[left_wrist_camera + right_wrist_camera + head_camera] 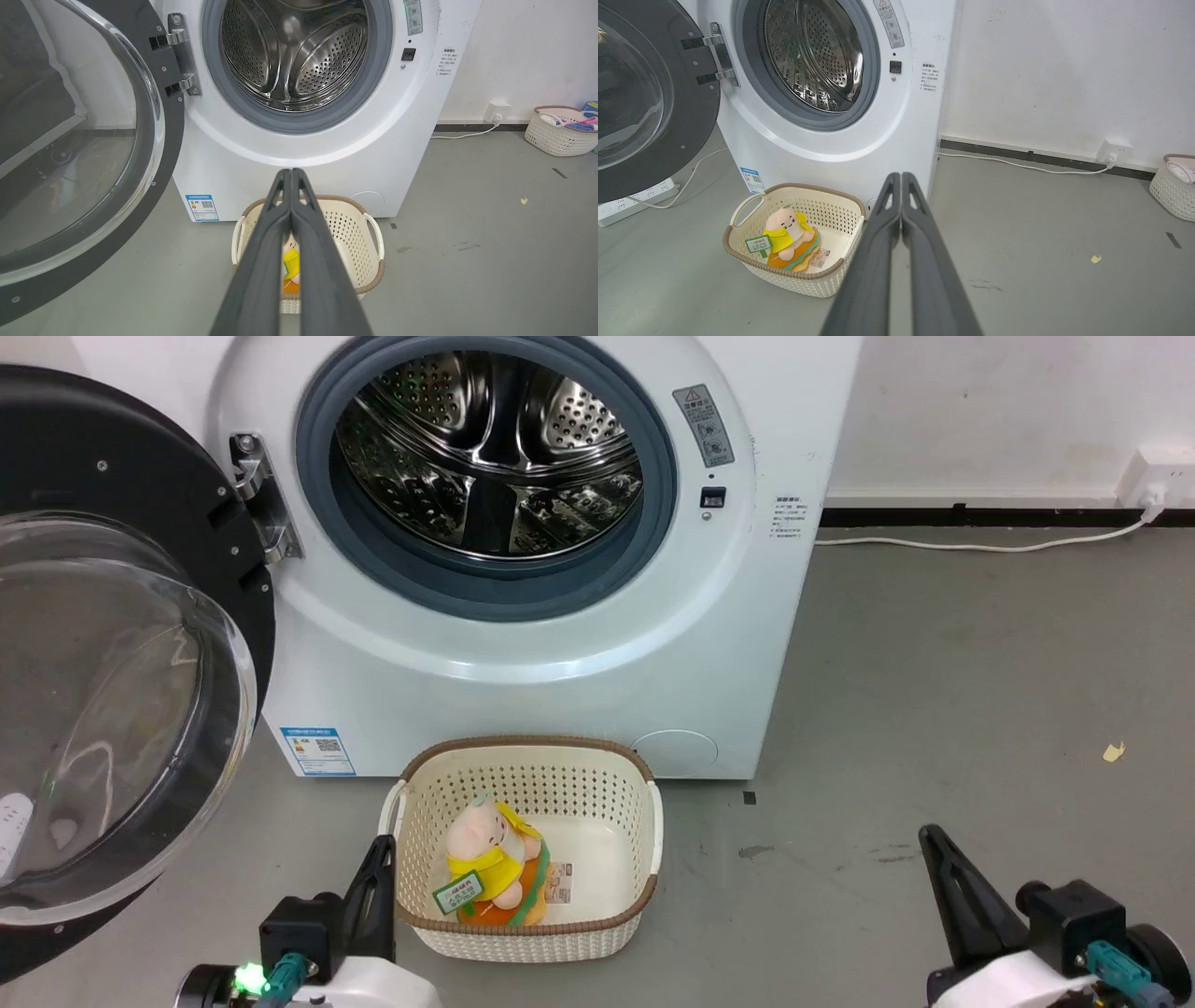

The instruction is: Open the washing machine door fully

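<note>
Left gripper [290,173] and right gripper [901,176] both pressed together, empty; washing machine door [112,448] swung wide, its rim at left

The left hand [381,847] and right hand [929,835] have long, tapering dark fingers [261,261] on black blocks [299,931]. Behind sit white shells [378,987], teal cable plugs [1116,961], and one green light [250,977].

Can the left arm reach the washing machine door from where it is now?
Probably yes. The washing machine door hangs open on the robot's left, and the left gripper, shut, sits low beside the basket with only bare floor between it and the door.
</note>
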Robot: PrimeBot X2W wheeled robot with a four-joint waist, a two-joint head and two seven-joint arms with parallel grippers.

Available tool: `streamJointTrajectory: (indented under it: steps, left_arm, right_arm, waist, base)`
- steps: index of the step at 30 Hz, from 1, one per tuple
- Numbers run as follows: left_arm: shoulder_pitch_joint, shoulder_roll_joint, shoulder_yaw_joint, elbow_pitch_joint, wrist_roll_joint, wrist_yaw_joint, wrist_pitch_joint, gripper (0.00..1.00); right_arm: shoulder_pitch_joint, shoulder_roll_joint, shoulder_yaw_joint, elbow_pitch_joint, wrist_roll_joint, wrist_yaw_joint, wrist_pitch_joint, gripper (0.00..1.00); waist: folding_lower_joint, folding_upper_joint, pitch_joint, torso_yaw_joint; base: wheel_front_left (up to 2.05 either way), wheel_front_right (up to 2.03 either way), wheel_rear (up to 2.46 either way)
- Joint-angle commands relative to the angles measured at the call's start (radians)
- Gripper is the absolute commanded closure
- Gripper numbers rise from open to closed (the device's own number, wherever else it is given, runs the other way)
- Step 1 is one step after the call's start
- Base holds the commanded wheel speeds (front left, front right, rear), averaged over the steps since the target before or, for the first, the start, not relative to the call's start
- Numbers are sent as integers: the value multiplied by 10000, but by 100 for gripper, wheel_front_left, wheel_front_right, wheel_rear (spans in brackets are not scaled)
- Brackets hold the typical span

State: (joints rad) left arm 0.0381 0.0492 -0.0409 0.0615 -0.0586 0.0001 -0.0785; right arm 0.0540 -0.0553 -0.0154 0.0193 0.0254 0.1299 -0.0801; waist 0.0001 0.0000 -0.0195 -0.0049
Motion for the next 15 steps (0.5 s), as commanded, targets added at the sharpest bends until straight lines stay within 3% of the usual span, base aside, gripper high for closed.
streamJointTrajectory:
  steps: [1, 15]
  left_arm:
    - [-147, 7, 59, -77, 82, -1, 37, 100]
    - [-236, 8, 193, -282, 274, -1, 322, 100]
  right_arm:
    - [-132, 36, 21, -72, -70, 6, 48, 100]
    - [-288, 42, 72, -118, -140, 6, 335, 100]
  waist:
    - [-1, 0, 2, 1]
    - [-1, 0, 76, 19]
  base:
    - [0, 0, 0]
    - [0, 0, 0]
